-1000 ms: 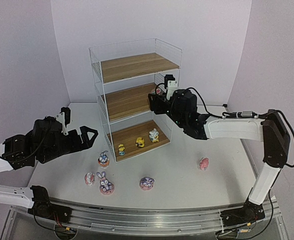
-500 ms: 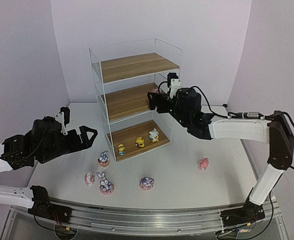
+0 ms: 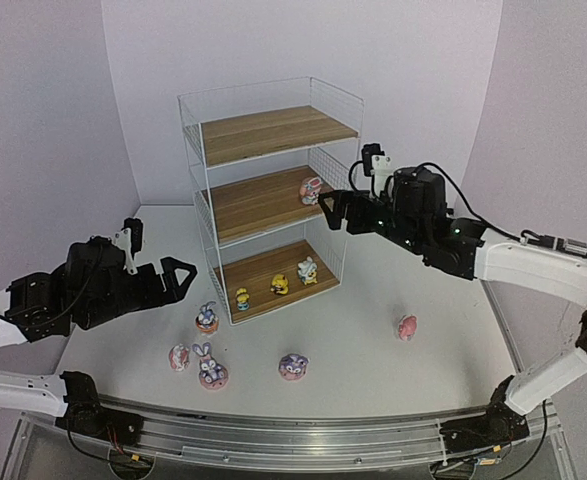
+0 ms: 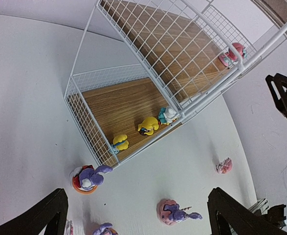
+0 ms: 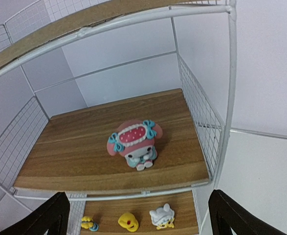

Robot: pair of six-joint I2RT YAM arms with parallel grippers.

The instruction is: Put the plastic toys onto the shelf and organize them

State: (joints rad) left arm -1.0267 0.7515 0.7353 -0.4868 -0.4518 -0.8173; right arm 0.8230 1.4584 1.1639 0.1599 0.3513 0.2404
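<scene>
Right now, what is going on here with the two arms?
The right arm is putting toys on the shelf. The right end effector is open before the middle board, where a pink-white figurine stands. Three small toys sit on the bottom board; five others lie on the table. The left end effector hovers open, holding nothing.

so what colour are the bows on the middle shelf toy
Teal-blue, on the pink-hooded plastic figurine; clearest in the right wrist view.

Shelf (image 3: 199, 160) — front open at every level, wire mesh (image 5: 197, 117) closing both sides. Top board (image 3: 273, 130) bare. Middle board (image 3: 253, 205): one pink figurine (image 5: 133, 142) right of centre, left half free. Bottom board (image 3: 263, 268): three small toys (image 3: 280, 285) along the front edge. Tabletop (image 3: 373, 370) — five figurines (image 3: 293, 366) scattered before the shelf.
</scene>
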